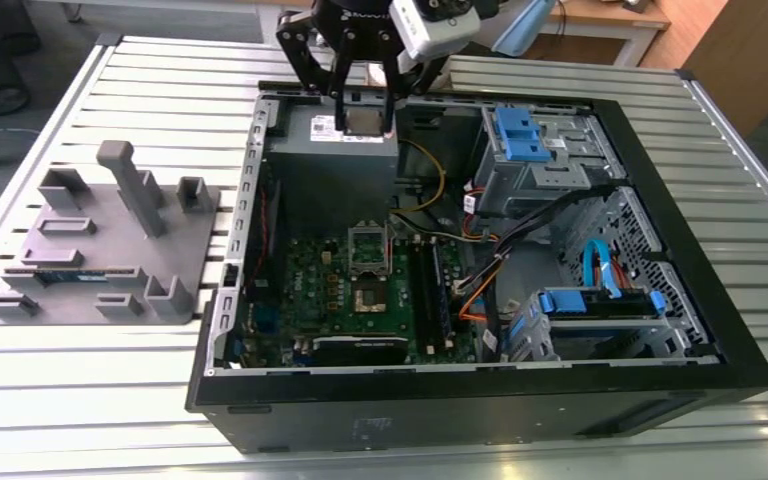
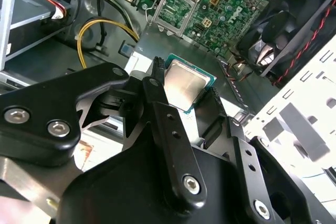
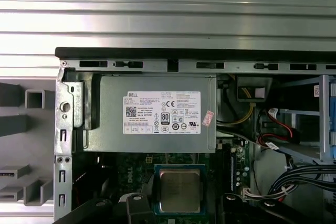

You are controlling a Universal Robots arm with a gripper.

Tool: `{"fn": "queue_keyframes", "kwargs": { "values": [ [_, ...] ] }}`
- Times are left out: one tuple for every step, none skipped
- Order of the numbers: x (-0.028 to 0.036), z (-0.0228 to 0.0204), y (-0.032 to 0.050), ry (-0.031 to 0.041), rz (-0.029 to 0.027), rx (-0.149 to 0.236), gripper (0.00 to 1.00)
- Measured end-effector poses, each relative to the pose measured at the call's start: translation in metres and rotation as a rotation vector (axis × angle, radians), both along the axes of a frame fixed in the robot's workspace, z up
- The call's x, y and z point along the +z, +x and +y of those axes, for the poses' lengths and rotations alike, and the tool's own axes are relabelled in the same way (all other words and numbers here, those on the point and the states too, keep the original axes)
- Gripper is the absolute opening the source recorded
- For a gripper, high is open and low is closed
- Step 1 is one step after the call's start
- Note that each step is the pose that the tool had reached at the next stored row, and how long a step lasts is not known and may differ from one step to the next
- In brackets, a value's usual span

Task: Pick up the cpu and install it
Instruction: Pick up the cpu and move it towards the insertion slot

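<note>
- In the exterior view, the gripper (image 1: 365,112) hangs over the grey power supply (image 1: 304,140) at the far end of the open computer case (image 1: 704,330). Its 2 fingers are clenched on the cpu (image 1: 365,124). The socket frame (image 1: 368,262) on the motherboard lies well apart from it. A grey fixture tray (image 1: 91,250) sits on the slatted table (image 1: 91,400) at the exterior view's left.
- In the second wrist view, the cpu (image 2: 184,86) shows its silvery top, gripped at 2 opposite edges by the black fingers (image 2: 157,108). Beyond it are the socket frame (image 2: 176,3) and a black fan (image 2: 283,24).
- In the first wrist view, the cpu (image 3: 180,191) sits between the fingers, seen against the green motherboard (image 3: 131,163), close to the labelled power supply (image 3: 105,129).
</note>
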State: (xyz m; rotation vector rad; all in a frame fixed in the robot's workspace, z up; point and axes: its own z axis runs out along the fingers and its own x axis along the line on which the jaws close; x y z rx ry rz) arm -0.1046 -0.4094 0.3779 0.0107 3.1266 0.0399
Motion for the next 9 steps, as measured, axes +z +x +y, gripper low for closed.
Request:
{"fn": "queue_keyframes", "kwargs": {
  "values": [
    [-0.0006,-0.0004,0.0003,-0.0001,0.0001,0.000,0.47],
    [-0.0013,-0.0011,0.0004,-0.0002,0.0001,0.000,0.47],
    [-0.0019,-0.0019,0.0006,-0.0002,0.0001,0.000,0.47],
    [-0.0028,-0.0028,0.0008,-0.0001,0.0000,0.000,0.47],
    [-0.0035,-0.0039,0.0009,-0.0002,0.0001,0.000,0.47],
    [-0.0043,-0.0050,0.0010,-0.0001,0.0001,0.000,0.47],
    [-0.0052,-0.0061,0.0011,0.0000,0.0000,0.000,0.47],
    [-0.0061,-0.0072,0.0012,0.0000,0.0000,0.000,0.47],
    [-0.0071,-0.0084,0.0013,0.0000,0.0000,0.000,0.47]
  ]
}}
